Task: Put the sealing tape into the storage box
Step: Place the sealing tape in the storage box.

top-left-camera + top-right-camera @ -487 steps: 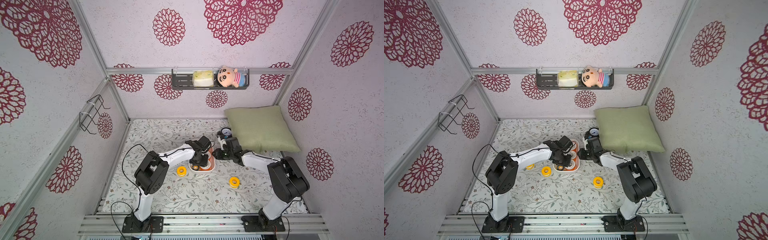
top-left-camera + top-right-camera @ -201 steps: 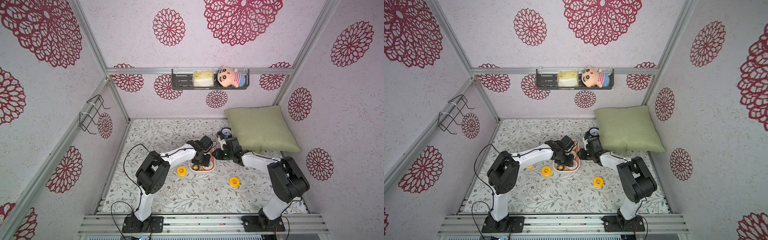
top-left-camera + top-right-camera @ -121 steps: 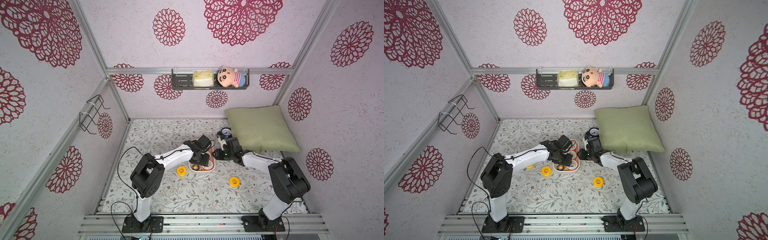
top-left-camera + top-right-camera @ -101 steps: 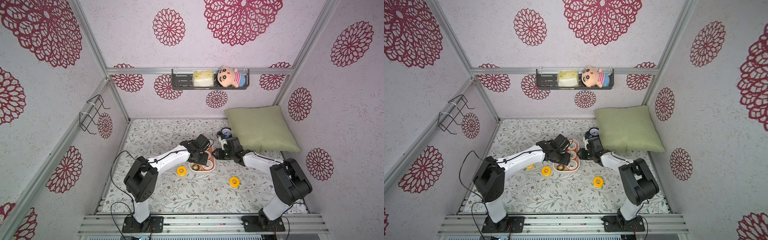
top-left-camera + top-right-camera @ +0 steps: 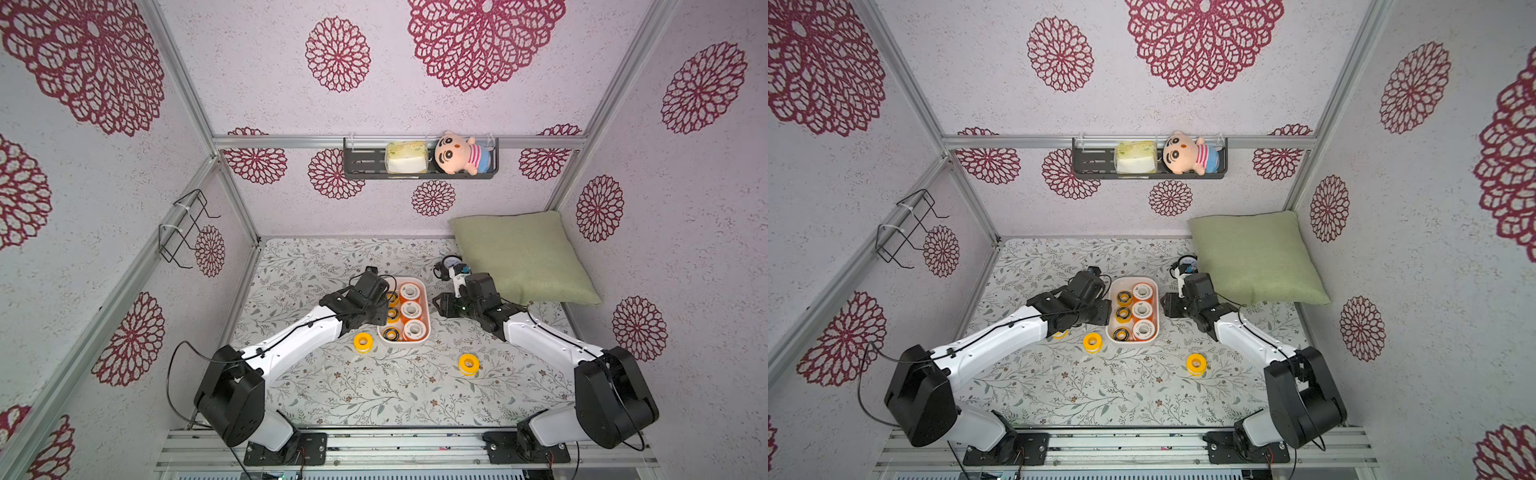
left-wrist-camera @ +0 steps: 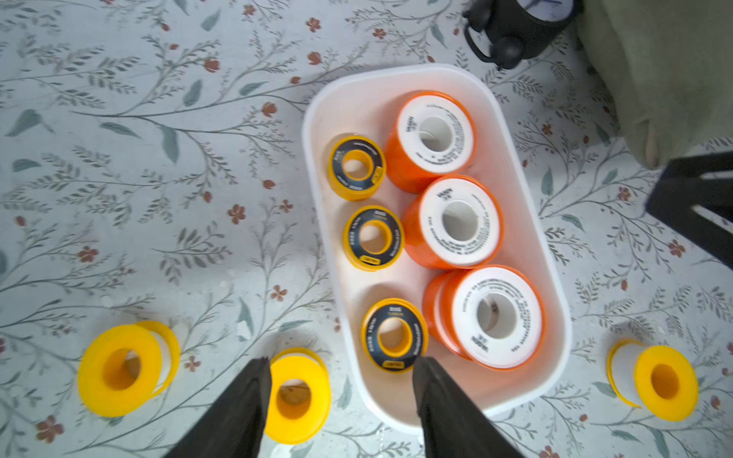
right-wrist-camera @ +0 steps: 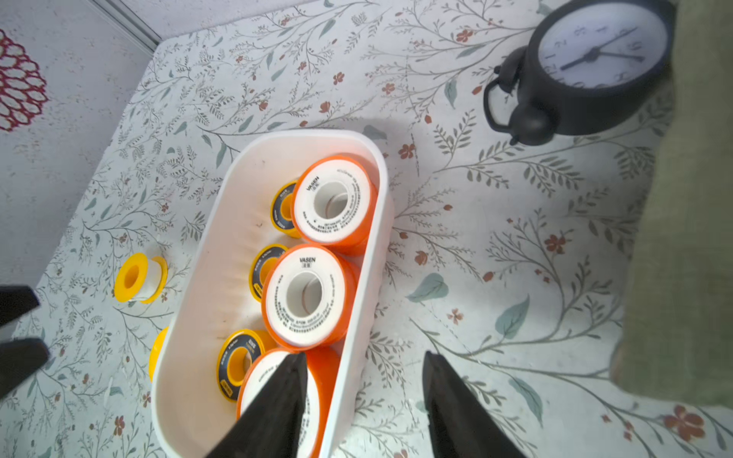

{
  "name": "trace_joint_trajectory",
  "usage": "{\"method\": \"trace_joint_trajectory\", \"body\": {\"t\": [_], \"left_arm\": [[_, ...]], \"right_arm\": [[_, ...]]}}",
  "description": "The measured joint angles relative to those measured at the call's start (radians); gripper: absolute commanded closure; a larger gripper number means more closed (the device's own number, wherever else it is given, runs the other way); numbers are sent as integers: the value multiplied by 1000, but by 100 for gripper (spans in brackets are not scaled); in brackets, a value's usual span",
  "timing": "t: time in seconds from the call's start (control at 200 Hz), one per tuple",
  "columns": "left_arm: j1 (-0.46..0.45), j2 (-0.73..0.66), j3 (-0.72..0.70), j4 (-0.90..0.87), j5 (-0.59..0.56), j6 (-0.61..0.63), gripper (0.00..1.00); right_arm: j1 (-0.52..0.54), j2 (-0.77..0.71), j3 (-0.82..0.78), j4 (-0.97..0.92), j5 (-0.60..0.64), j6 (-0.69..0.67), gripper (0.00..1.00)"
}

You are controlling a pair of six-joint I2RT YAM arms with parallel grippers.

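Note:
The white storage box (image 5: 409, 279) (image 5: 1133, 279) stands mid-table. It holds three orange-rimmed sealing tape spools (image 6: 458, 222) (image 7: 305, 293) and three yellow spools with black faces (image 6: 373, 238). All-yellow spools lie loose on the cloth: one by the box's near left corner (image 5: 363, 343) (image 6: 297, 392), one further left (image 6: 127, 368), one to the near right (image 5: 468, 364) (image 6: 654, 380). My left gripper (image 6: 343, 368) (image 5: 380, 318) hangs open over the box's near left corner, holding nothing. My right gripper (image 7: 363, 357) (image 5: 438, 305) is open just to the right of the box, both fingers clear of the spools.
A round black alarm clock (image 5: 451, 264) (image 7: 595, 71) stands behind the box to the right, against a green pillow (image 5: 519, 257). A dark wall shelf (image 5: 419, 174) carries a doll and a pack. A wire rack (image 5: 183, 232) hangs on the left wall.
My left gripper has drawn back from over the box to its left side, uncovering the spools inside. Both grippers have opened wider. The right arm has risen and shifted sideways.

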Motion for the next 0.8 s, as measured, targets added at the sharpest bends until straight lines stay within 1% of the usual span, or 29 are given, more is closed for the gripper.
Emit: {"method": "trace_joint_trajectory", "body": {"t": [0.175, 0.335, 0.585, 0.795], "left_arm": [[104, -121, -79, 23, -3, 14, 34], [174, -198, -146, 37, -2, 23, 33], [232, -252, -212, 57, 29, 31, 33], [243, -254, -219, 66, 51, 36, 33]], "right_arm": [[-1, -65, -32, -68, 58, -7, 43], [0, -122, -39, -145, 103, -6, 38], [29, -198, -82, -284, 213, 39, 27], [64, -246, -142, -396, 281, 98, 18]]}}
